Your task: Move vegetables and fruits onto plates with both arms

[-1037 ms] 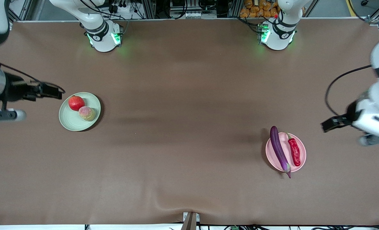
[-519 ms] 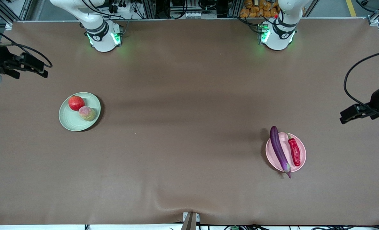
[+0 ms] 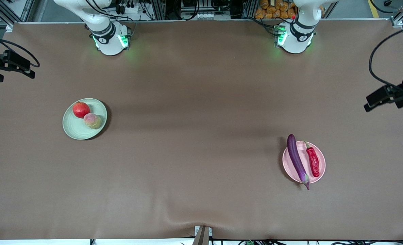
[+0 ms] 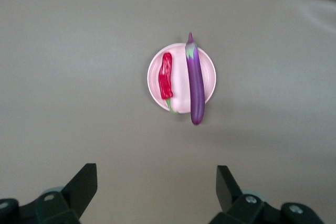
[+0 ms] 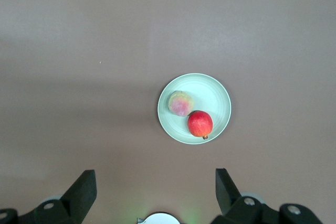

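A red pomegranate (image 3: 81, 109) and a peach (image 3: 92, 120) lie side by side on the pale green plate (image 3: 73, 131) toward the right arm's end of the table. A purple eggplant (image 3: 297, 160) and a red chili pepper (image 3: 313, 162) lie on the pink plate (image 3: 322, 163) toward the left arm's end; the eggplant's ends overhang the rim. My right gripper (image 3: 14, 64) hangs high at its table end, open and empty (image 5: 156, 184), looking down on the green plate (image 5: 212, 95). Over the other table end, my left gripper (image 3: 378, 98) is open and empty (image 4: 156, 184), high above the pink plate (image 4: 179, 66).
Both arm bases (image 3: 111, 39) (image 3: 295, 37) stand lit green along the table edge farthest from the front camera. The brown cloth has a small wrinkle (image 3: 187, 221) at the edge nearest that camera. Cables trail from both wrists.
Both grippers have risen and drawn outward toward their table ends and the bases' side, still open. The fruits and vegetables have stayed put on their plates.
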